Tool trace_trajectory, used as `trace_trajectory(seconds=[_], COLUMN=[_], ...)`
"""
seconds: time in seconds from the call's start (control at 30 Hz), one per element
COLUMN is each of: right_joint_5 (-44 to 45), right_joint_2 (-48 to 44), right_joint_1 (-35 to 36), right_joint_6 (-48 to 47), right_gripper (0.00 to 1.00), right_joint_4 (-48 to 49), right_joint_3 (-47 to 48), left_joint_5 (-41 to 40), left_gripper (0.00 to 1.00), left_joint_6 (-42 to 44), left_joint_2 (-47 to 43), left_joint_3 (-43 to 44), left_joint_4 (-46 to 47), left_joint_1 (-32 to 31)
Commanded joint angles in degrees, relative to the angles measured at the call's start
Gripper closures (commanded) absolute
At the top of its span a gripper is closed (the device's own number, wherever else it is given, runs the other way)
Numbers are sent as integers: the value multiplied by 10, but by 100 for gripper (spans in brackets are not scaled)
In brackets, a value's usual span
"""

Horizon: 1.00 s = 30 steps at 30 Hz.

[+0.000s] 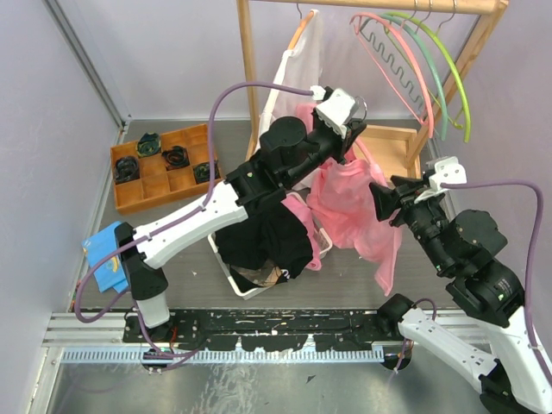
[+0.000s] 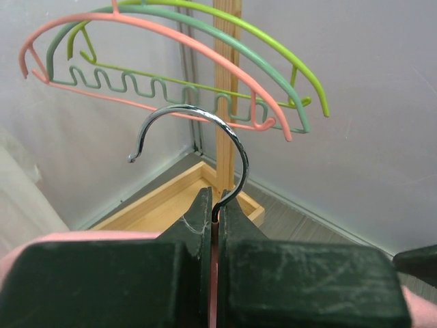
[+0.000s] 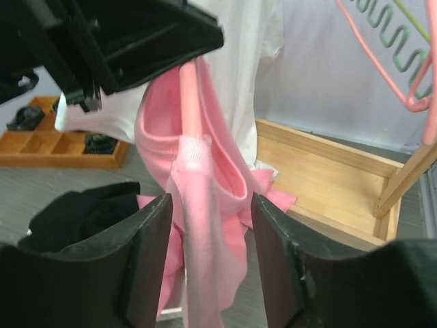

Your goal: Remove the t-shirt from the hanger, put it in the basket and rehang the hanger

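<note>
Left gripper (image 2: pixel 217 213) is clamping the hook (image 2: pixel 188 108) of the hanger (image 3: pixel 189 96) while the right gripper (image 3: pixel 212 201) is straddling the t-shirt (image 3: pixel 205 147).

The left jaws are pressing together on the shank of the metal hook, holding the pink hanger off the rail of the rack (image 1: pixel 250 69), in front of it. The right fingers are standing apart, with a hanging fold of the pink t-shirt running between them. The t-shirt is draping from the hanger, just in front of the rack's base. A white shirt (image 1: pixel 297 60) and bare hangers (image 1: pixel 418 47) are hanging on the rack. A basket (image 1: pixel 226 269) of dark clothes is sitting in front of the rack, and an orange tray (image 1: pixel 129 197) is lying to its left.
</note>
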Motion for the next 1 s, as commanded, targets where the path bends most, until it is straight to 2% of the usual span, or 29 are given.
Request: trace_trajectory(seconds=[0.0,0.07,0.13,0.37,0.63,0.7,0.8,0.87,0.9,0.97], right_joint_5=[35,28,19,8,13,13,13,13,14,16], right_joint_2=[15,10,0,-30,-58,-65,-70,-75,-77,-81], right_joint_1=[-1,-1,-2,-1,-2,-1,-1,-2,-2,-1], right_joint_6=[21,29,36,60,73,76,80,83,84,88], right_gripper=[41,35,33,32,33,40,56,71,83,94], right_joint_4=[3,-1,-4,-36,-56,-59,-68,-74,-77,-82], right_joint_3=[43,37,30,14,-18,-21,-25,-28,-30,-35], left_joint_5=[-40,-44,-46,-49,-51,-53,-56,-59,-60,-64], left_gripper=[100,100,100,100,100,100,100,100,100,100], left_joint_6=[-11,-19,-23,-33,-36,-37,-39,-43,-44,-48], left_joint_2=[-12,-10,-7,8,18,18,19,18,18,17], left_joint_3=[46,64,82,150,186,188,193,196,198,203], left_joint_4=[-1,-13,-25,-72,-94,-97,-99,-101,-101,-104], left_joint_1=[3,7,12,33,46,48,51,54,56,58])
